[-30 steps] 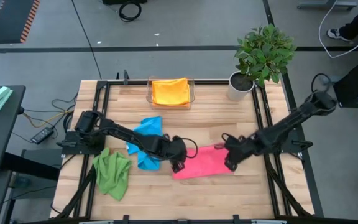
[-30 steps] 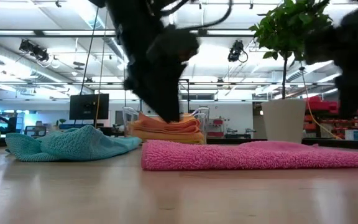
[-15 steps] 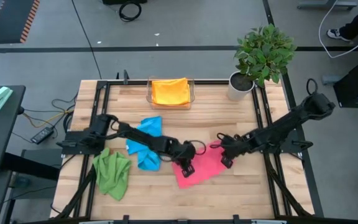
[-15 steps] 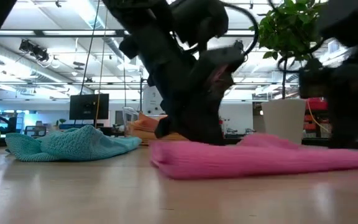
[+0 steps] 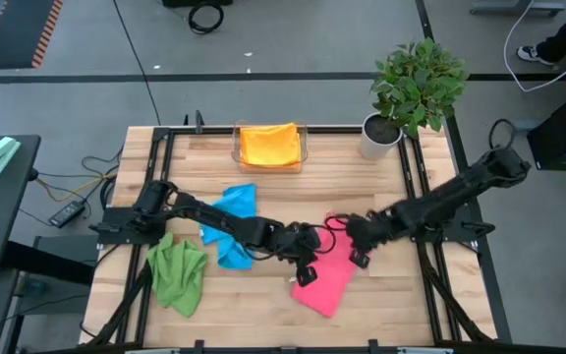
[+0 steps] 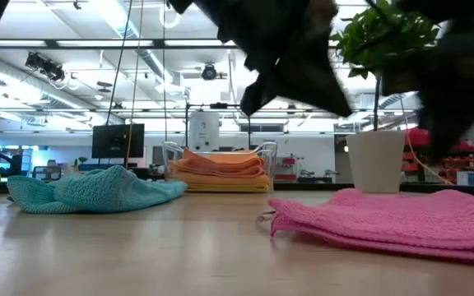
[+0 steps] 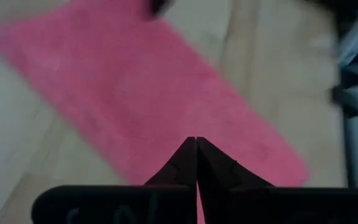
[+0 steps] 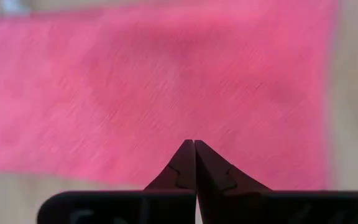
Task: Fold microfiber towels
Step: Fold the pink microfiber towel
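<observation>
A pink microfiber towel [image 5: 327,285] lies folded near the table's middle, running from far to near; its near end [image 6: 303,220] rests on the wood. My left gripper [image 5: 308,267] is shut and empty above the towel's left edge. My right gripper [image 5: 355,248] is shut and empty above its right edge. In both wrist views the shut fingertips stand over the pink towel [image 7: 135,93] [image 8: 166,81]. To the left, a blue towel [image 5: 229,226] and a green towel [image 5: 177,270] lie loose on the table. My left gripper is shut above the pink towel's left edge [image 5: 314,273], coming in from the table's left. Its fingers hold nothing. All of the towel lies flat on the table. My right gripper is shut above the towel's right edge [image 5: 350,258], reaching in from the table's right. Its fingers, too, are clear of the towel and hold nothing. The towel spreads out below and beyond the fingertips.
A clear tray [image 5: 303,147] with a folded orange towel [image 5: 268,145] stands at the far middle. A potted plant [image 5: 416,84] stands at the far right. Bare wood lies along the near edge, left and right of the pink towel.
Both grippers have shut empty above the pink towel and drawn closer together, the left one moving right and toward the near edge. The towel, which lay flat across the table, has turned to run far to near and slid nearer.
</observation>
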Robot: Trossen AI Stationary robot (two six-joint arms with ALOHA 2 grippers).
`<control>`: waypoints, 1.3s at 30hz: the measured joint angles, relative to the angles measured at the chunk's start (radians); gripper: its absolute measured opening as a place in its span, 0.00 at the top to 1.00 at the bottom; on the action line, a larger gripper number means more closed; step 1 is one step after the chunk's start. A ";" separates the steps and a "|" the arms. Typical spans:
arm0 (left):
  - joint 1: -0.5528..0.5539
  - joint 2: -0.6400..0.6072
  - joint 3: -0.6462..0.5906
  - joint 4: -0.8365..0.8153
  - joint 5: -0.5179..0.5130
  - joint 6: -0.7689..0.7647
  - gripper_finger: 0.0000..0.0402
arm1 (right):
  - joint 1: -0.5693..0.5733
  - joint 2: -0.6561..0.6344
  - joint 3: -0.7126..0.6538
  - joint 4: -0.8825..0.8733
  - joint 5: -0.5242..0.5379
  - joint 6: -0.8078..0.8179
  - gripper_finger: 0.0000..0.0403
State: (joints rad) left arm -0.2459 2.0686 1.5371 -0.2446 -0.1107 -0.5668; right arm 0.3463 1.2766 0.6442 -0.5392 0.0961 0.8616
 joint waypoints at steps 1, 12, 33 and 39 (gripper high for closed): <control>0.018 0.001 -0.009 -0.015 0.010 -0.005 0.98 | 0.043 0.001 -0.009 0.010 0.012 0.056 1.00; 0.234 0.065 -0.060 0.156 0.221 -0.335 0.86 | 0.187 0.003 -0.076 0.106 0.045 0.286 1.00; 0.264 0.160 -0.060 0.295 0.370 -0.459 0.53 | 0.186 0.003 -0.076 0.112 0.082 0.280 1.00; 0.239 0.177 -0.062 0.299 0.348 -0.463 0.57 | 0.186 0.003 -0.076 0.112 0.087 0.289 1.00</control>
State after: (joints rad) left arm -0.0071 2.2458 1.4754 0.0540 0.2369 -1.0297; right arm 0.5320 1.2800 0.5686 -0.4271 0.1829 1.1509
